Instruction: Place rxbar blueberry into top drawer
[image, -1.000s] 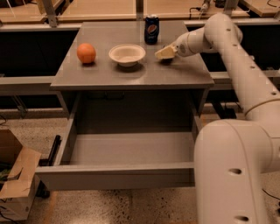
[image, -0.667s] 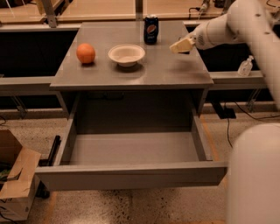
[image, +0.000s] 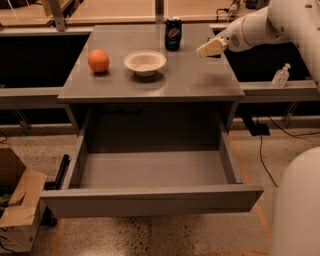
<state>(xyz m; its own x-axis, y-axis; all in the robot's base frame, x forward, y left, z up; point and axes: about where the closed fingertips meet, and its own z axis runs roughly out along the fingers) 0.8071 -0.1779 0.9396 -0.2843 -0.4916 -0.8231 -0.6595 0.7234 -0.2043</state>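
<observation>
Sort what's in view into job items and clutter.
Job: top drawer, open; gripper, above the right edge of the cabinet top. No rxbar blueberry can be made out.
Lying about: Pepsi can, orange, white bowl, small clear bottle, cardboard box.

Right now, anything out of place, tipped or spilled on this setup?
Nothing tipped or spilled. Orange, bowl and Pepsi can sit upright on the cabinet top; the top drawer is pulled open and empty. Only oddity: no rxbar blueberry shows on the top or in the drawer. The hand hovers by the top's right edge.
</observation>
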